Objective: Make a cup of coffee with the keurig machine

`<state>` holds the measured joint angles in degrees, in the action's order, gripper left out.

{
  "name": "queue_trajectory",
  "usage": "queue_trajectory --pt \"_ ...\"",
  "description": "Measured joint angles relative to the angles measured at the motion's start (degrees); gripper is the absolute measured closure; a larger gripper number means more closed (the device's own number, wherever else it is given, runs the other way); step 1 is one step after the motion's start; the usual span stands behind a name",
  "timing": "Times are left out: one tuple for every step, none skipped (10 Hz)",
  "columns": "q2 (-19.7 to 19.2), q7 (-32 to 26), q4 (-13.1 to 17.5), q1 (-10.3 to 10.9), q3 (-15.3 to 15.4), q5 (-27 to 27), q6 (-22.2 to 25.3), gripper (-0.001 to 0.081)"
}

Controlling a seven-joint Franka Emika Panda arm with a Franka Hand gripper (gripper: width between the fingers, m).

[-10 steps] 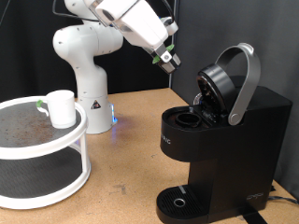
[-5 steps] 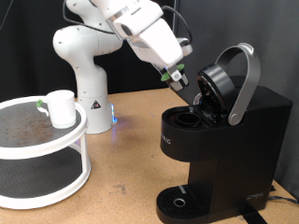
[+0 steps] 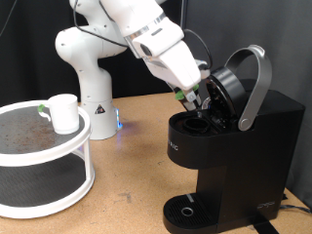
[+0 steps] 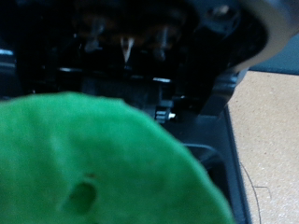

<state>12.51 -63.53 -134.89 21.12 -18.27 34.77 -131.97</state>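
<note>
The keurig machine stands at the exterior view's right with its grey-handled lid raised and its pod chamber open. My gripper hangs just above that chamber, shut on a small dark pod with a green top. In the wrist view the green pod top fills the near field, blurred, with the dark inside of the machine right behind it. The white cup stands on the round stand at the exterior view's left, far from the gripper.
A white two-tier round stand takes up the exterior view's left. The white robot base stands behind it. The machine's round drip tray is bare. Brown tabletop lies between stand and machine.
The gripper with the pod has moved down and towards the exterior view's right, from above the table to just over the open pod chamber. The cup and the machine have not moved.
</note>
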Motion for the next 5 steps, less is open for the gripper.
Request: queue_trajectory --pt "-0.7 0.0 -0.2 0.0 0.2 0.0 -0.7 0.036" --pt "-1.4 0.0 -0.4 0.0 0.3 0.0 -1.1 0.036" --pt "-2.1 0.0 -0.4 0.0 0.4 0.0 -1.4 0.036" --pt "-2.7 0.0 -0.6 0.0 0.4 0.0 -1.9 0.036" --pt "-3.2 0.0 -0.6 0.0 0.5 0.2 -2.4 0.036"
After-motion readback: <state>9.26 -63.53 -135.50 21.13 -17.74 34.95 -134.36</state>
